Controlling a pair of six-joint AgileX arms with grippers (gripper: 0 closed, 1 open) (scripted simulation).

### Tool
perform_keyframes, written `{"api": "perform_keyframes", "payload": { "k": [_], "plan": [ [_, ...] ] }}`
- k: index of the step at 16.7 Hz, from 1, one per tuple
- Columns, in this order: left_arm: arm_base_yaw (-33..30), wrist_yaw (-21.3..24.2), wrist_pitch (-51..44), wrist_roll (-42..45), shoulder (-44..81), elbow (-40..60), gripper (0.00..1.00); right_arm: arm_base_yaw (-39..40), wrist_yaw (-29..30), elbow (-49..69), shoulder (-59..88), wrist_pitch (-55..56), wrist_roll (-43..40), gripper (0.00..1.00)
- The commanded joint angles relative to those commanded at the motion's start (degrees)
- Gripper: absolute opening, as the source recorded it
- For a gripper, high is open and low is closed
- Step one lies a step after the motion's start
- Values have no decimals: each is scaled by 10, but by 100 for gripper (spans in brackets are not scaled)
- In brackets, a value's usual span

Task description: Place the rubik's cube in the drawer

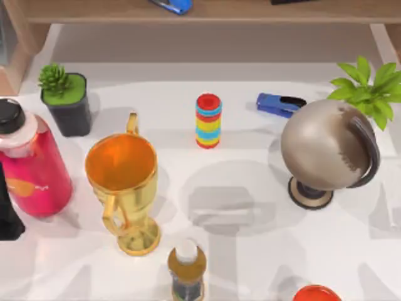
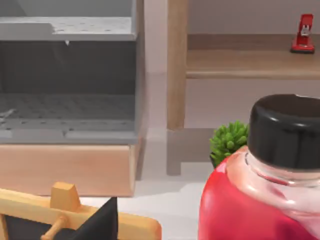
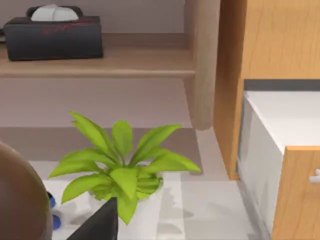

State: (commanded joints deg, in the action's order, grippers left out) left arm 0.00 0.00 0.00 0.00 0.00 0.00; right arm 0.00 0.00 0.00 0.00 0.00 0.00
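Amber glass comes first at the counter's [image 1: 250, 251] near edge: a small bottle [image 1: 187, 268] with a pale cap, and to its right a red-orange rim [image 1: 316, 293] cut off by the frame. Just behind stand a gold trophy cup [image 1: 122, 188] and, at the left edge, a magenta bottle [image 1: 31, 163] with a black cap, which also crowds the left wrist view. On the right sits a bronze globe [image 1: 326, 153]. Farther back are a striped ring stack [image 1: 208, 121], a blue stapler [image 1: 279, 104], a small potted succulent [image 1: 66, 100] at left and a leafy plant [image 1: 369, 91] at right. Farthest, the left wrist view looks into an open grey drawer [image 2: 67, 115] with a wooden front.

No rubik's cube can be made out among these things, so where it lies I cannot tell. A dark shape at the lower edge of each wrist view is likely a tool part, but whether either tool is clenched or released I cannot tell.

The main risk, as I judge it, is mistaking the colourful ring stack for the cube. A second is a sweeping arm toppling the tall trophy cup or magenta bottle, since the counter is crowded.
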Motion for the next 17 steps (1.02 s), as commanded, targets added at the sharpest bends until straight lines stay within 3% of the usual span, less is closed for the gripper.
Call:
{"api": "perform_keyframes", "payload": {
  "k": [7, 17],
  "plan": [
    [0, 0, 0, 0, 0, 0, 100, 32, 34, 86, 90, 4, 3, 100],
    [0, 0, 0, 0, 0, 0, 100, 191, 200, 567, 595, 26, 12, 100]
  ]
}}
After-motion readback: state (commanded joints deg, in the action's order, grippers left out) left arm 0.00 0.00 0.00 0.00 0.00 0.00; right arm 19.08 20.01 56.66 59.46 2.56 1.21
